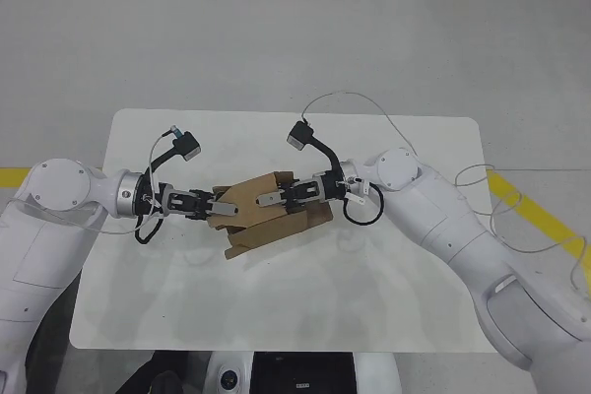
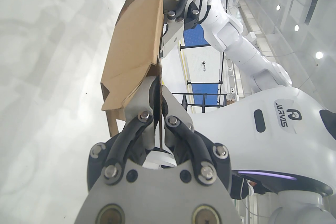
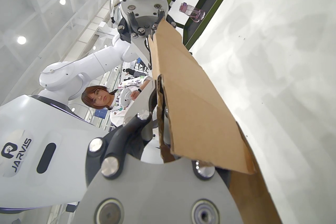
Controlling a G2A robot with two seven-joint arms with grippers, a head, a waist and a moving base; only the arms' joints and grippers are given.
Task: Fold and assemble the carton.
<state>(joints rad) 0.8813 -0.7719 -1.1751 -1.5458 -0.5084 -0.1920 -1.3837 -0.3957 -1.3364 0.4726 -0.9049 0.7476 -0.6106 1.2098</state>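
A brown cardboard carton (image 1: 269, 215), partly folded with loose flaps, hangs over the middle of the white table (image 1: 404, 295), held from both ends. My left gripper (image 1: 225, 209) is shut on a thin wall at the carton's left end; the left wrist view shows its fingers (image 2: 143, 96) pinching that edge of the carton (image 2: 134, 49). My right gripper (image 1: 268, 200) is shut on a panel at the carton's right end; in the right wrist view its one visible finger (image 3: 144, 101) presses the edge of the carton (image 3: 194, 109).
The table's front half and both side margins lie bare. Loose cables (image 1: 374, 108) arc over the far right of the table. A yellow floor line (image 1: 532, 212) runs beside the table's right edge.
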